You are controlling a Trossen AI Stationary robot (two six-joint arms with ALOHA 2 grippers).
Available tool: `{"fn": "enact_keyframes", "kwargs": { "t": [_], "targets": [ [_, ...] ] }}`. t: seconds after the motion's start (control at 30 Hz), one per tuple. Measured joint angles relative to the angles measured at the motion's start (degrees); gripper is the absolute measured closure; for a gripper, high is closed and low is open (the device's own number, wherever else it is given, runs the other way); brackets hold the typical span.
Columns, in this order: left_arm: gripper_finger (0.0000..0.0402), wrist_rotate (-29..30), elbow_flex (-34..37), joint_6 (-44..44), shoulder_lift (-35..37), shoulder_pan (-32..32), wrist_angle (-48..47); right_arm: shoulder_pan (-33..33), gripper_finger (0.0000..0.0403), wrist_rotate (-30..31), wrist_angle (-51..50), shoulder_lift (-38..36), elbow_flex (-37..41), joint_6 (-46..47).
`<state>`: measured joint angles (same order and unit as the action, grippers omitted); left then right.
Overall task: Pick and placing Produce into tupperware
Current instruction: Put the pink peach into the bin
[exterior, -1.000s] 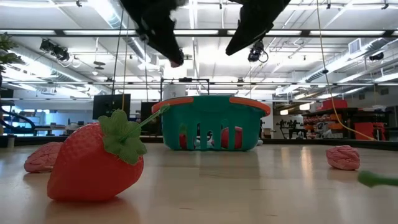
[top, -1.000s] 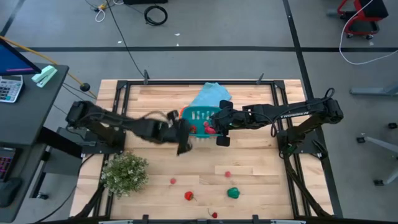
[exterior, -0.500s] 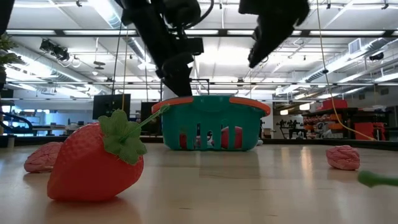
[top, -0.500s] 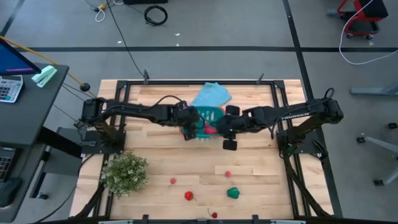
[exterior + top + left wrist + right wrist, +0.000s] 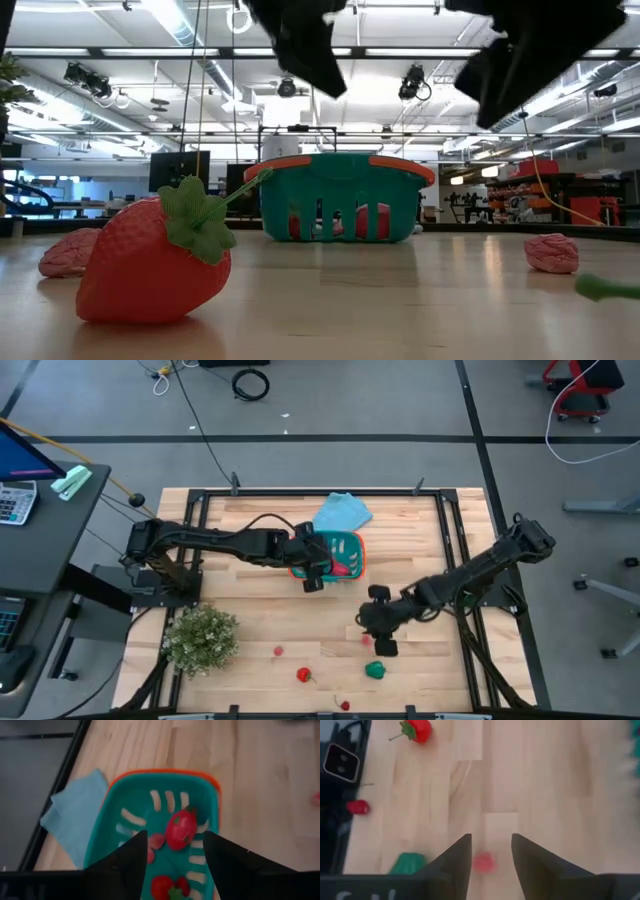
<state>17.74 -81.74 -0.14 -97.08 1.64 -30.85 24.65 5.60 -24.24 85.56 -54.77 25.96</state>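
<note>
The teal tupperware (image 5: 345,548) with an orange rim stands at the table's middle, far side, with several red Produce pieces (image 5: 181,827) lying inside. My left gripper (image 5: 175,865) hovers open over its near left part. Toward the near edge, my right gripper (image 5: 487,857) is open above a small pink piece (image 5: 483,863) on the table; its fingers stand to either side of the piece. Also on the table are a green piece (image 5: 375,670), a stemmed strawberry (image 5: 304,675) and small red pieces (image 5: 278,651).
A bushy pale-green plant (image 5: 200,640) stands at the near left. A light-blue cloth (image 5: 342,512) lies behind the tupperware. Another small red piece (image 5: 345,705) lies at the near edge. Bare wood stretches between the tupperware and the loose pieces.
My left gripper has gone from the tupperware's near left side to above it, dipped toward its rim and come up again. My right gripper has left the tupperware, travelling toward the table's near edge and lower, to stand over the small pink piece.
</note>
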Motion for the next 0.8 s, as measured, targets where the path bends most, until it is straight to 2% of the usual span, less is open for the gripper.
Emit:
{"fn": "enact_keyframes", "kwargs": {
  "t": [0.07,0.27,0.37,0.57,0.8],
  "targets": [
    [0.0207,-0.02,-2.55,-0.08,0.02,0.63,-2.81,0.85,0.0248,0.35,3.8,0.0,3.33,3.62],
    [0.0202,-0.02,-7.07,-1.02,0.06,3.31,-11.91,3.07,0.0227,0.7,5.86,0.0,9.95,12.94],
    [0.02,-0.02,-7.23,-1.11,0.06,4.83,-14.0,5.27,0.0225,1.87,10.5,0.0,12.04,13.4],
    [0.0208,-0.07,-7.23,-1.14,0.04,6.6,-15.52,8.87,0.0228,9.3,16.77,0.0,14.02,10.03],
    [0.0205,-0.02,-7.23,-3.66,0.04,6.63,-15.5,10.58,0.0226,9.05,19.97,3.68,14.02,12.95]
  ]
}}
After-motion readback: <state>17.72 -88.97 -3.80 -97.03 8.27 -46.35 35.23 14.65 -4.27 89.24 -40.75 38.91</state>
